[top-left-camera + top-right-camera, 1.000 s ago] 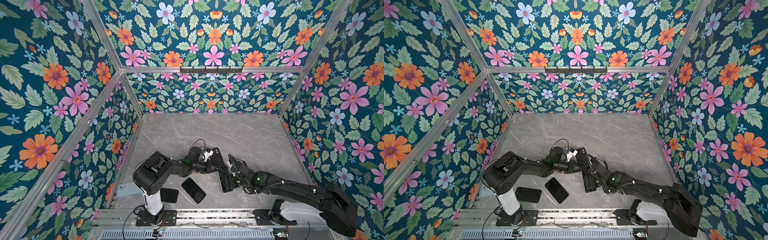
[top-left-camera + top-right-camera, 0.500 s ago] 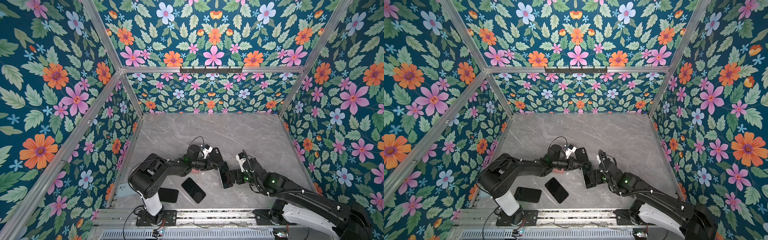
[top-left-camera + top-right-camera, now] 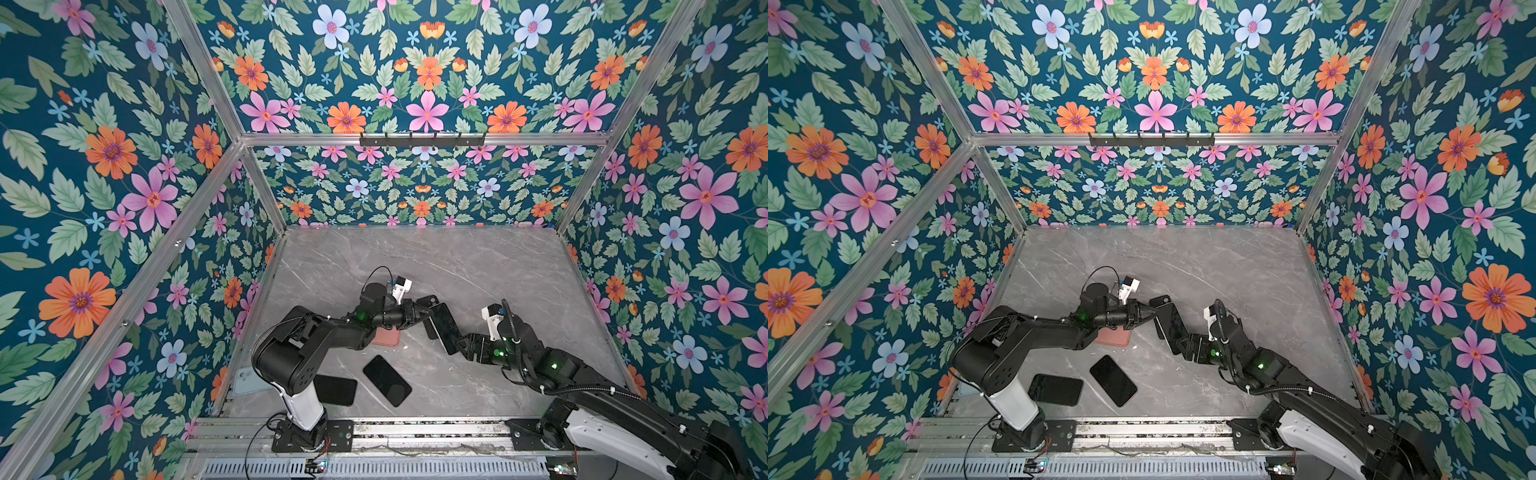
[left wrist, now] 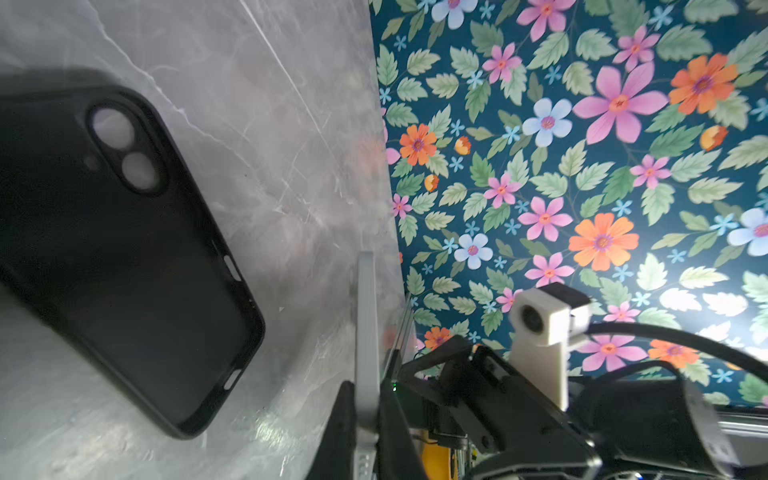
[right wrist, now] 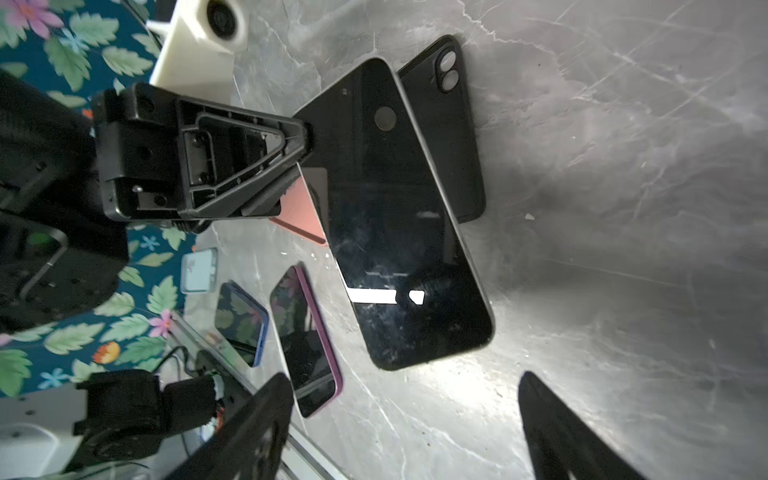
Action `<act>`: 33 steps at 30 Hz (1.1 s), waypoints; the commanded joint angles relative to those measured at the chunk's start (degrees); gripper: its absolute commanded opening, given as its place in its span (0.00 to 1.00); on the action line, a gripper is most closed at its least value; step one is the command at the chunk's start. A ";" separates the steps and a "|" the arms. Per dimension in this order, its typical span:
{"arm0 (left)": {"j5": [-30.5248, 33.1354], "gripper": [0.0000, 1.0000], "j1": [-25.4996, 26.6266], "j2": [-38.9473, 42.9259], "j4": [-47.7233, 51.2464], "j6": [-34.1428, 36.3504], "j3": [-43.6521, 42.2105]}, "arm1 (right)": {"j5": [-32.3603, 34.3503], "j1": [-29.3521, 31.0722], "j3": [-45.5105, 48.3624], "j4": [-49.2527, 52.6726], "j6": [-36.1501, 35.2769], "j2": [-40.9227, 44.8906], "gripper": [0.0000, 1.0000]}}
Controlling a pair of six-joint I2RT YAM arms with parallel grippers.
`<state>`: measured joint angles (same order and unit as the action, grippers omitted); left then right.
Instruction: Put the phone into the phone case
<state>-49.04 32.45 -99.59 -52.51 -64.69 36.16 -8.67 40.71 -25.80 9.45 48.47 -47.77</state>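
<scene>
Pinching the phone (image 5: 399,216) by one long edge in my left end effector (image 5: 305,143), I hold it tilted, long axis pointing at my released right end effector (image 5: 405,378) just off its near end, the phone case (image 4: 124,257) lying flat beside it, nearest my left.

Right claw (image 5: 406,376) withdrawn from phone (image 5: 399,216), now clear; right arm raised a little.

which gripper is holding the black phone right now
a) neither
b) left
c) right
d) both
b: the left gripper is clamped on one edge of the black phone, while the right gripper stands open just short of the phone's end, not touching it.
</scene>
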 commanded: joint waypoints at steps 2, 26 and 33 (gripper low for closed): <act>-0.02 0.00 -0.82 -1.50 -13.88 -8.55 -0.29 | -9.94 -4.79 3.15 -11.40 9.51 1.23 0.84; 4.36 0.00 -2.33 -7.28 -28.31 -21.62 3.85 | -23.66 -19.27 8.89 -47.82 21.84 -11.51 0.68; 5.26 0.00 -2.31 -9.79 -32.74 -24.89 5.14 | -21.80 -19.52 9.33 -52.57 23.69 -13.85 0.49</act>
<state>-44.36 30.06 -108.81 -78.94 -87.13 40.75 -31.29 21.30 -16.43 -38.15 70.35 -61.65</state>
